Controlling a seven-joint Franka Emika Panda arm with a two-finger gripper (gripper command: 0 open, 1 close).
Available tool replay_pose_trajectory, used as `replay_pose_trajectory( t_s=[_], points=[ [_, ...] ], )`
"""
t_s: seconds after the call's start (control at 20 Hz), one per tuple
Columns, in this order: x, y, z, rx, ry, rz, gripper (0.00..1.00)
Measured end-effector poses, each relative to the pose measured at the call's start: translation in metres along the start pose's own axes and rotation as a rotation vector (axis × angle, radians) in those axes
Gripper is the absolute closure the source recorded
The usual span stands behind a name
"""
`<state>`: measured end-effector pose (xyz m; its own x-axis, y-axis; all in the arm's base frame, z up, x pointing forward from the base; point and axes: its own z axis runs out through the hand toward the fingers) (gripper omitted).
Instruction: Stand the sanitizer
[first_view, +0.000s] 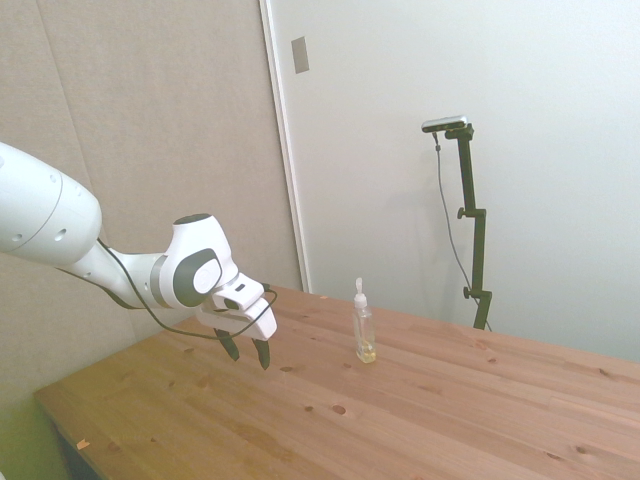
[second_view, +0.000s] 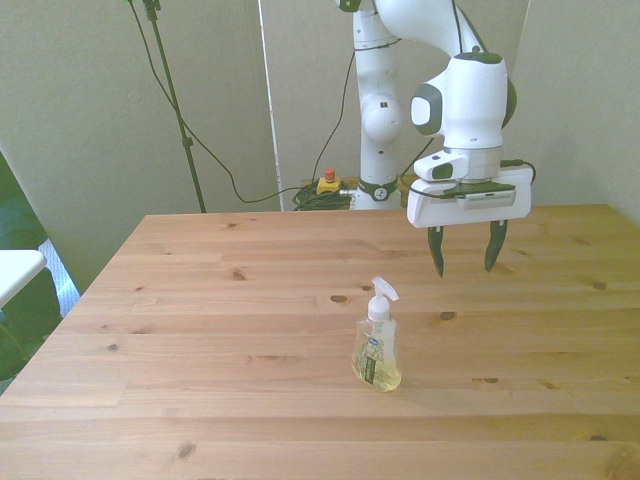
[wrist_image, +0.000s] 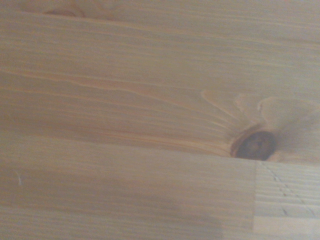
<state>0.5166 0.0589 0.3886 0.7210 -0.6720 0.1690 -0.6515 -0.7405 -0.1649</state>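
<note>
Parted wide and holding nothing, my gripper (first_view: 250, 351) hangs just above the wooden table (first_view: 420, 420), fingers pointing down. Going left to right in the side view, my arm comes first, then the gripper, then the sanitizer (first_view: 364, 322), which stands upright on the boards, well apart from my fingers. In the front view the sanitizer (second_view: 377, 347) stands nearer the camera than my gripper (second_view: 466, 250) and toward the front view's left. The wrist view shows only bare planks and a dark knot (wrist_image: 256, 145). I judge the bottle light, nearly empty, smooth and tippy; its flat body below the pump is where I would hold it.
</note>
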Motion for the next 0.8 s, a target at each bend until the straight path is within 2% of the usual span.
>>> replay_pose_trajectory(
  t_s=[0.4,0.8],
  points=[
    [-0.040,0.062,-0.072,0.047,-0.019,0.050,0.00],
    [-0.049,0.088,-0.087,0.045,-0.038,0.078,0.00]
  ],
)
